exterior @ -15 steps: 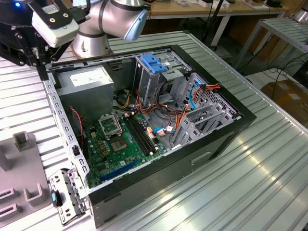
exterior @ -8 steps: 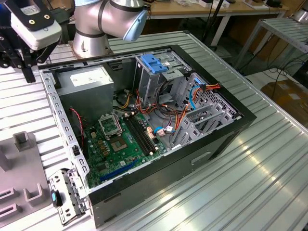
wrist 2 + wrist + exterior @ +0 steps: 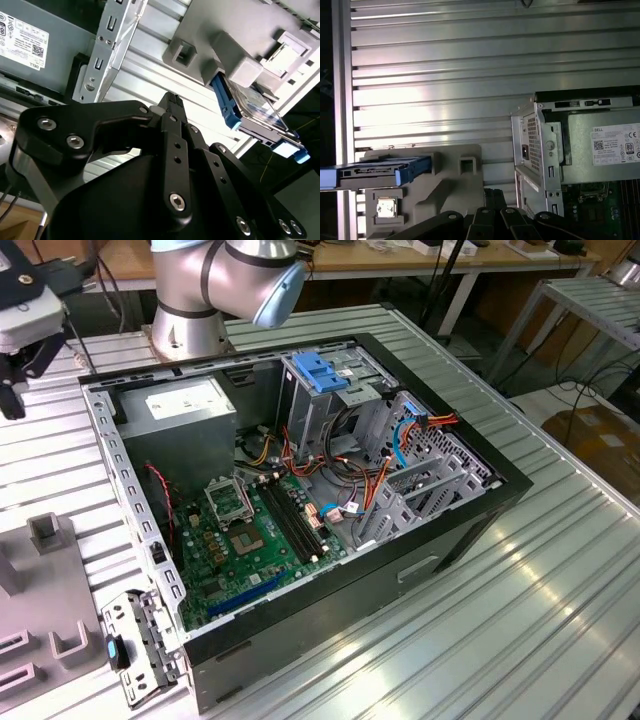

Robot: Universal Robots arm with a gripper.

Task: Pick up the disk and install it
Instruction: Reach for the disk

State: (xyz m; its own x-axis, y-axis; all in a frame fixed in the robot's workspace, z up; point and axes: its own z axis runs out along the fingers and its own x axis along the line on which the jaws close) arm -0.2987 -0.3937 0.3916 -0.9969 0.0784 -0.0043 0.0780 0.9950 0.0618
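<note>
A ribbed aluminium table [image 3: 560, 620] in a workshop, more benches off behind it. On it an open case [image 3: 455, 530] lies on its side, board and cables bare. In the exterior view the arm [image 3: 225, 280] is planted at the case's far side. Next to the case sits a grey fixture [image 3: 447, 192], and that's the spot to watch.

The disk [image 3: 375, 172] is parked in that fixture, standing on edge. In the first wrist view I'm looking down on its thin side, with blue rails along it. Its long axis runs with the table's ribs. The second wrist view catches it from the side, tucked under a grey block of the fixture, with some of its broad face showing.

Now the gripper [image 3: 493, 192]: it hangs over bare table in the gap between fixture and case, just off the fixture's edge. It looks narrow to me, the tips drawn together with nothing between them. It's near the disk but not touching it.

So here's the geometry. The disk lies on the side away from the case, across the fixture's body from the gripper. The case wall and the power supply [image 3: 605, 145] sit on the opposite side. The disk's nearer blue end points roughly back toward the gripper's side. As I read it, the line from tool to disk runs about along the disk's length, not square onto its broad faces.

As it stands, nothing is picked up and the disk is outside the case.
</note>
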